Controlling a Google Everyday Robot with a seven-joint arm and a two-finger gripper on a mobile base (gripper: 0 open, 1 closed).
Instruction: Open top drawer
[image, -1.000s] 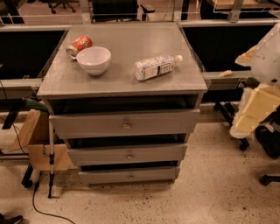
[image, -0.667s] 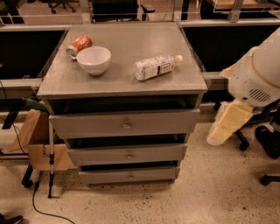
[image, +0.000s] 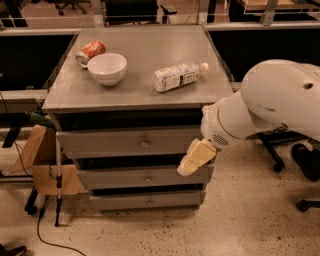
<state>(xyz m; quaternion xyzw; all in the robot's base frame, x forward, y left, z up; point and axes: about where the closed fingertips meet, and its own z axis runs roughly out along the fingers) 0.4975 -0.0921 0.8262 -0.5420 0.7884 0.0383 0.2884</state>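
The top drawer (image: 125, 141) is the widest grey front under the tabletop, with a small metal knob (image: 145, 143) at its centre. It stands slightly proud of the cabinet, with a dark gap above it. My white arm comes in from the right. My gripper (image: 194, 159), pale yellow, hangs in front of the right end of the drawers, at the level between the top drawer and the middle drawer (image: 145, 177). It is right of the knob and apart from it.
On the grey tabletop (image: 150, 90) lie a white bowl (image: 107, 68), a red can (image: 90, 51) on its side and a plastic bottle (image: 178, 76) on its side. The bottom drawer (image: 147, 201) is below. A cardboard box (image: 47, 165) stands left, office chairs right.
My arm has swung in from the far right toward the cabinet. The gripper has moved left and now sits in front of the drawers' right end. The drawers and tabletop objects have not moved.
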